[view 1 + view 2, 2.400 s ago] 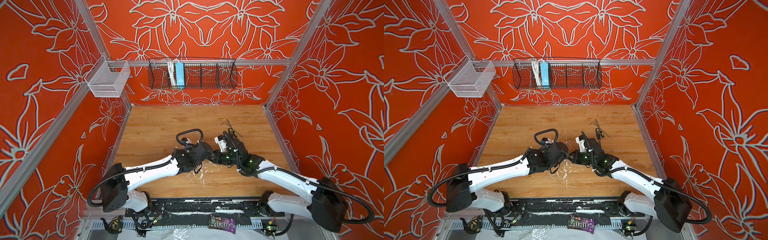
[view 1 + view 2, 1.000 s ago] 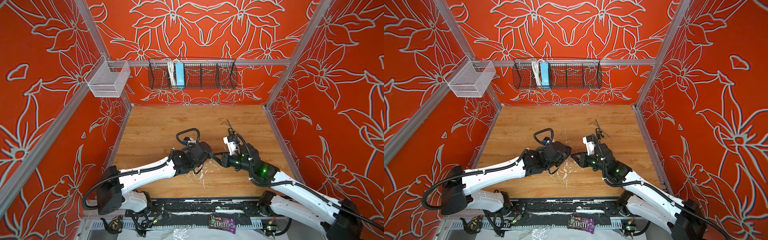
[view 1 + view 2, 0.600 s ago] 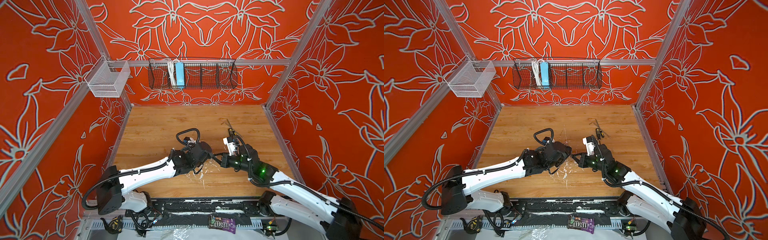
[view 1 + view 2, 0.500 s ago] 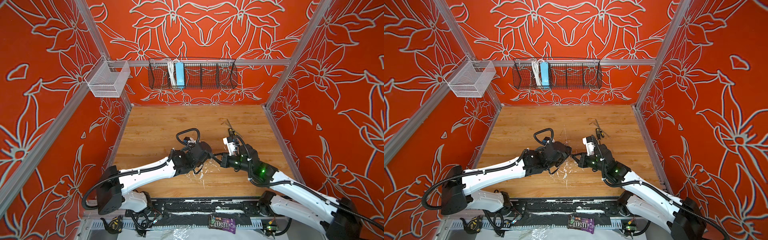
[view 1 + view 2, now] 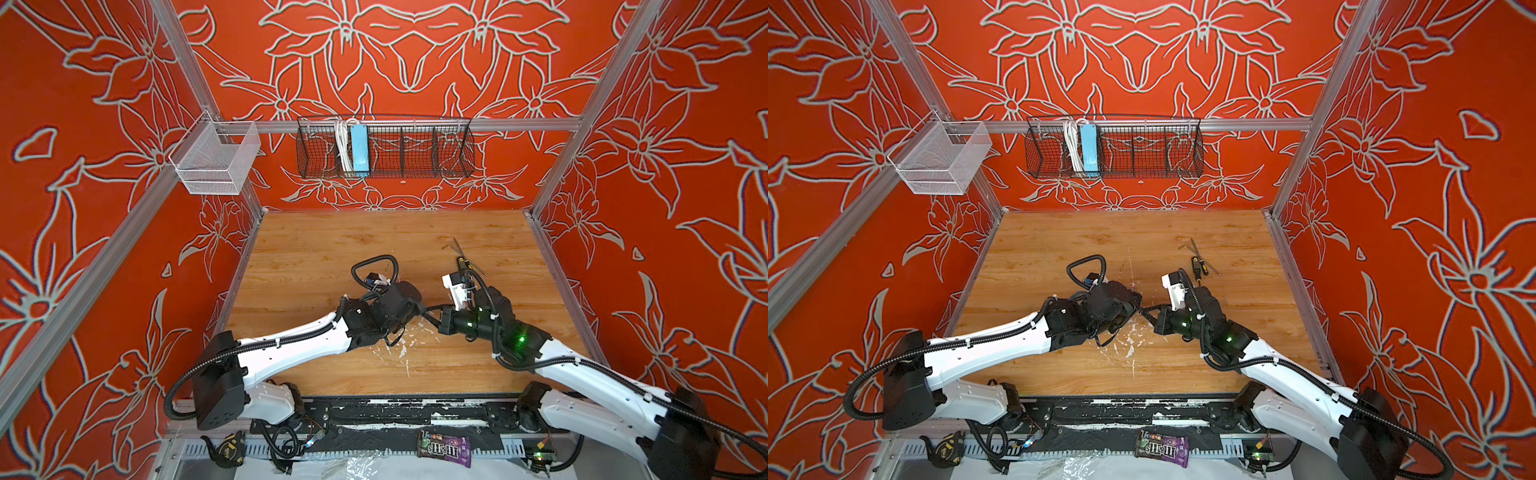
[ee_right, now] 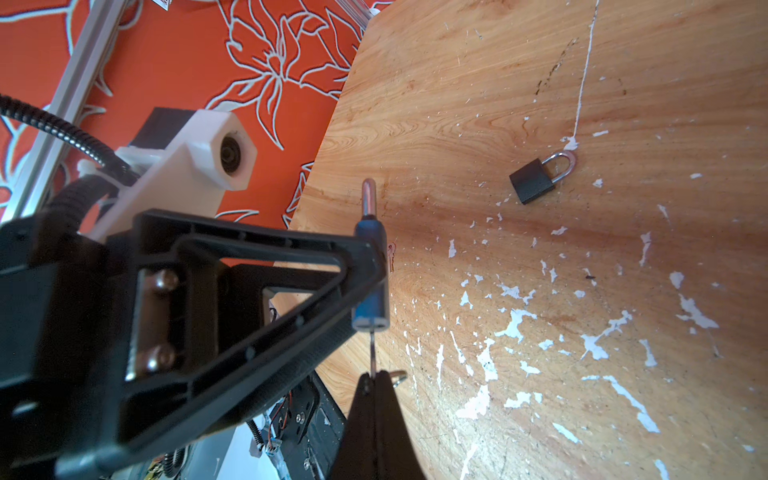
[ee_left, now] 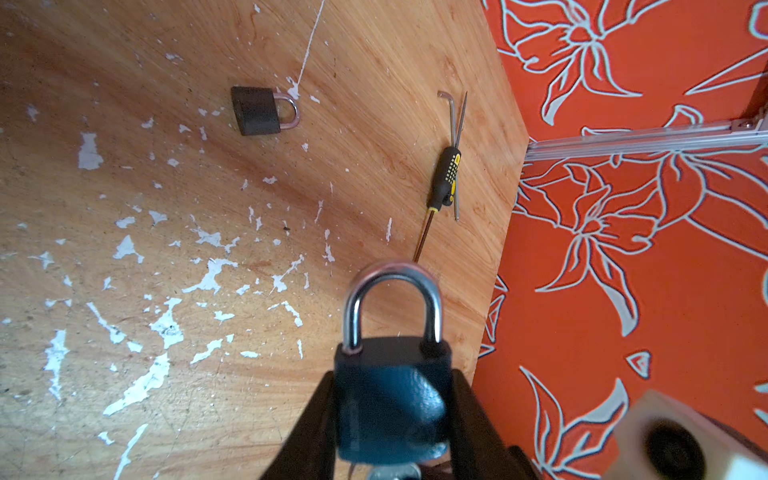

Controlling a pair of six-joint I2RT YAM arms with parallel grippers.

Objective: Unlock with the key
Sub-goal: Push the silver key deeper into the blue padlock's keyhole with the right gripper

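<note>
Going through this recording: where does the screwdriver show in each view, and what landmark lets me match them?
In a top view: screwdriver on the table, right of centre.
In a top view: screwdriver at the same spot.
Left wrist: screwdriver whole, near the table's edge.
Right wrist: not in it.
Landmark: hex key beside its handle, in both top views and the left wrist view.

My bay, contents: three walls [image 5: 395, 62], orange-red, with pale flower outlines. Silver metal rails [image 5: 519, 124] along corners and back. Black wire basket [image 5: 415, 166] hung on back rail; white mesh basket [image 5: 216, 174] at my left corner. Wooden floor [image 5: 1059, 241], white chipped flecks [image 7: 166, 328], evenly lit.
</note>
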